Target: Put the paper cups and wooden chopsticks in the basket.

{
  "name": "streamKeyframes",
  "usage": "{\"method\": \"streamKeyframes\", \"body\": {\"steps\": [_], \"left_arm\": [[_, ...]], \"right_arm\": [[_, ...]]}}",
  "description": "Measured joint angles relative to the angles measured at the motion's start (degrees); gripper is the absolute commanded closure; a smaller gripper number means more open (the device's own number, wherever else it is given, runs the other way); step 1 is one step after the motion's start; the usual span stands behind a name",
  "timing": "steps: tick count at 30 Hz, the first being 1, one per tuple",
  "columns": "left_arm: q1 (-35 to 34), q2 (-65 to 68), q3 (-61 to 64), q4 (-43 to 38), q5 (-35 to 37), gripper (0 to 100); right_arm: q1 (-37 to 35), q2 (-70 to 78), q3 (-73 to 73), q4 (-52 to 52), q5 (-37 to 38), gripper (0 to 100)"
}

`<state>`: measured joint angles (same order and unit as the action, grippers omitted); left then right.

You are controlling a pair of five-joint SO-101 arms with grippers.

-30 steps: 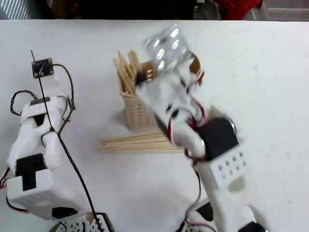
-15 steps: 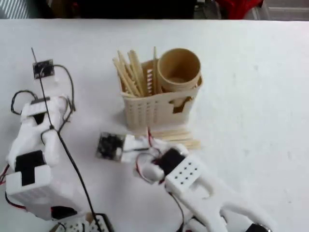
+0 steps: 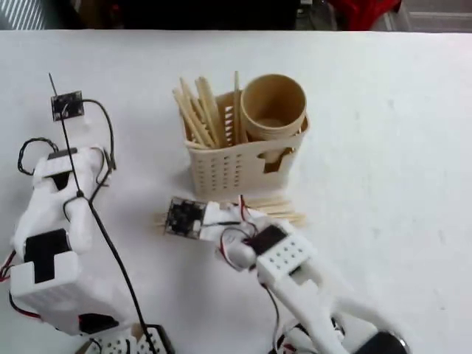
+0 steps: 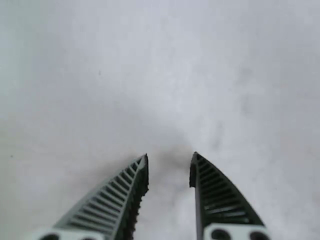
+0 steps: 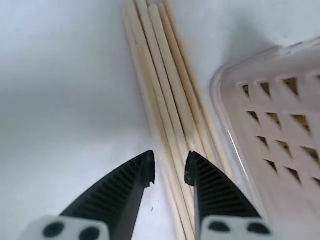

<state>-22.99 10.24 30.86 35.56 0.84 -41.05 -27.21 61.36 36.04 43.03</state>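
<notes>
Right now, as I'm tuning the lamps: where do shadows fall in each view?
High view: table evenly lit, with faint shade by the basket. Left wrist view: a small dark patch on the table just ahead of the left gripper. Right wrist view: soft shade beside the chopsticks and around the basket's rim.

White table (image 3: 398, 147) — red object (image 3: 363, 11) beyond far edge.

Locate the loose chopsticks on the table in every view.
High view: loose chopsticks lie on the table before the basket, partly under the right arm.
Left wrist view: left gripper above white table.
Right wrist view: chopsticks alongside the basket wall, beneath the right gripper.
Shared landmark: the basket.
</notes>
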Motion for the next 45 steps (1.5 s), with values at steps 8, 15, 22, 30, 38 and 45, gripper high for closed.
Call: {"method": "streamKeyframes", "body": {"steps": [8,15,22,30,38,45], "left_arm": [[0.00,0.00,0.00,0.00,0.00,85],[0.00,0.00,0.00,0.00,0.00,85],[0.00,0.00,0.00,0.00,0.00,85],[0.00,0.00,0.00,0.00,0.00,85],[0.00,0.00,0.00,0.00,0.00,85],[0.00,0.00,0.00,0.00,0.00,85]], "right_arm": [[1.14,16.62,-8.18,-0.97,-1.05,88.5],[0.97,15.38,-7.38,-0.88,-1.05,88.6],[1.05,11.78,-6.42,2.37,-1.05,98.7],[1.05,11.78,-6.33,2.37,-1.05,97.8],[-1.05,11.78,-5.98,3.69,-1.05,86.8],[-4.57,9.49,-5.27,8.79,-1.05,86.8]]}}
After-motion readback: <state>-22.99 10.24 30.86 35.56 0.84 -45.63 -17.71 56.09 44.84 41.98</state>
